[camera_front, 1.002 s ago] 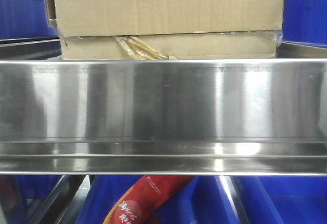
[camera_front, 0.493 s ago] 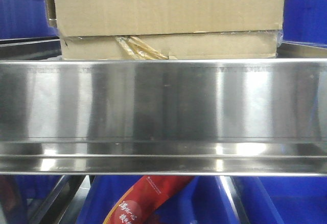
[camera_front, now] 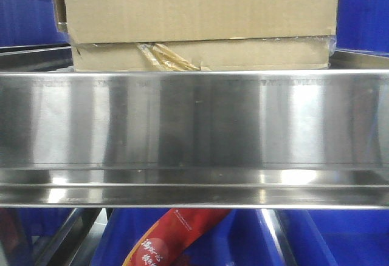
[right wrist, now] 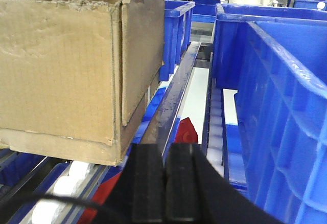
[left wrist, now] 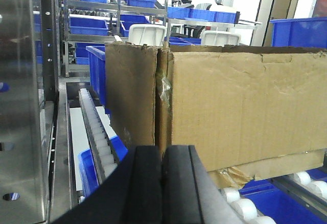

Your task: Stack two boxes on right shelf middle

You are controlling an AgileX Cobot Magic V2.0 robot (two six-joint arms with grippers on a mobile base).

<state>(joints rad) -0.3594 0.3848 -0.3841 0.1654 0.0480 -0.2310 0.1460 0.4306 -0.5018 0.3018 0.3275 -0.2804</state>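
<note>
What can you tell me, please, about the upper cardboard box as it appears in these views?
The upper cardboard box is plain brown corrugated card, worn, with ragged, torn top edges and a creased, dented side. It sits upright and roughly square on a flatter cardboard box whose front is torn. Blue bins stand beside it. The left pincer and the right pincer are both shut, one at each end, neither visibly gripping it.

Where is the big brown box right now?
In the front view, the cardboard box sits top centre on a flatter box, behind the steel shelf rail.
</note>
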